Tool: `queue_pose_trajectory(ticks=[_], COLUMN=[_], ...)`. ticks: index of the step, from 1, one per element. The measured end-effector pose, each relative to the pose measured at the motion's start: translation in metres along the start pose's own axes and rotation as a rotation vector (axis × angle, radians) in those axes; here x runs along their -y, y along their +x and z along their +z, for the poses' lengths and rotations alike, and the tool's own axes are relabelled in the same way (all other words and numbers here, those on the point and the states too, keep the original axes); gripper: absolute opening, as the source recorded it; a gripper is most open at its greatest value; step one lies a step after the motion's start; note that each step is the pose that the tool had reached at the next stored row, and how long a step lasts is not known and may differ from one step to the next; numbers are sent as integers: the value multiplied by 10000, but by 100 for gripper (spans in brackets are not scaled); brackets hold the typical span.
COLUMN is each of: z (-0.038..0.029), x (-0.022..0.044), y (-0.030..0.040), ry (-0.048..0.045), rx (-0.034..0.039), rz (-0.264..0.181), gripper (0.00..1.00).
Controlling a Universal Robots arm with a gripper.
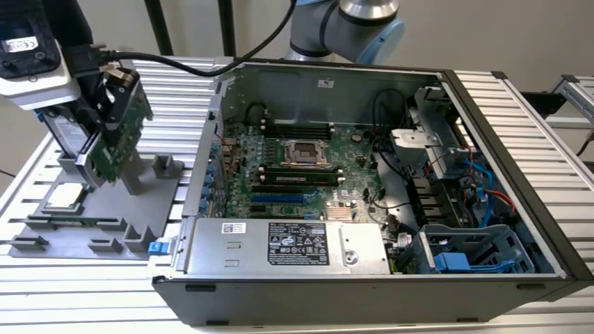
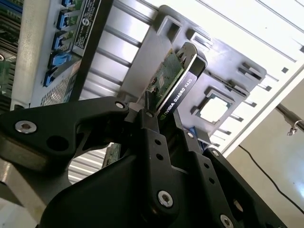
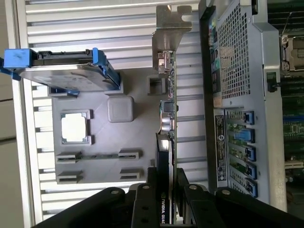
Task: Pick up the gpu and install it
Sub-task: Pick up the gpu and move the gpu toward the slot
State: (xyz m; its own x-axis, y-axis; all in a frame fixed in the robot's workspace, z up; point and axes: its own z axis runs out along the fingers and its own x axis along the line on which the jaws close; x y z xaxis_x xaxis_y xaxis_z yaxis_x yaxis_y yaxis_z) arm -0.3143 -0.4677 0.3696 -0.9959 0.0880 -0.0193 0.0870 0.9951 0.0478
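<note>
The gpu (image 1: pixel 119 142) stands on edge over the grey fixture tray (image 1: pixel 139 216) at the exterior view's left, green board facing the computer case. My gripper (image 1: pixel 110 104) is shut on its upper edge. In both wrist views the black fingers (image 2: pixel 151 137) clamp the card from both faces. The second wrist view shows the gpu (image 2: pixel 175 80) with its black shroud edge, and the first wrist view shows the gpu (image 3: pixel 166 118) edge-on with its silver bracket (image 3: pixel 169 23) at the far end. I cannot tell whether its lower edge still touches the tray.
The open computer case (image 1: pixel 519 202) lies beside the tray, motherboard (image 1: pixel 288 167) exposed, with blue slots (image 1: pixel 278 198) and a power supply (image 1: pixel 278 243). On the tray sit a silver hard drive in a blue frame (image 3: pixel 61 76) and a square CPU chip (image 3: pixel 75 127).
</note>
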Motion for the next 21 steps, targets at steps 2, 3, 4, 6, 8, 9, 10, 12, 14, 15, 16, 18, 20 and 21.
queue_pose_trajectory(ticks=[2,3,4,6,8,9,10,12,14,15,16,18,20,21], z=[-30,-45,-59,-88,-112,-124,-135,-159,-184,-197,-208,-232,-255,-268], x=[-1,-2,-3,-4,-5,-6,-6,-8,-9,-9,-10,-11,-12,-13], y=[-1,-1,-1,-2,-2,-2,-3,-3,-4,-4,-5,-5,-5,-6], ry=[-1,0,0,0,-1,-1,-1,-1,0,0,0,0,-1,0], rx=[0,0,0,-1,1,0,1,1,0,-1,0,0,1,0], rz=[0,0,0,1,0,0,0,0,0,-1,-2,-1,-1,-1], gripper=[0,0,0,0,0,0,0,0,0,0,0,0,0,0])
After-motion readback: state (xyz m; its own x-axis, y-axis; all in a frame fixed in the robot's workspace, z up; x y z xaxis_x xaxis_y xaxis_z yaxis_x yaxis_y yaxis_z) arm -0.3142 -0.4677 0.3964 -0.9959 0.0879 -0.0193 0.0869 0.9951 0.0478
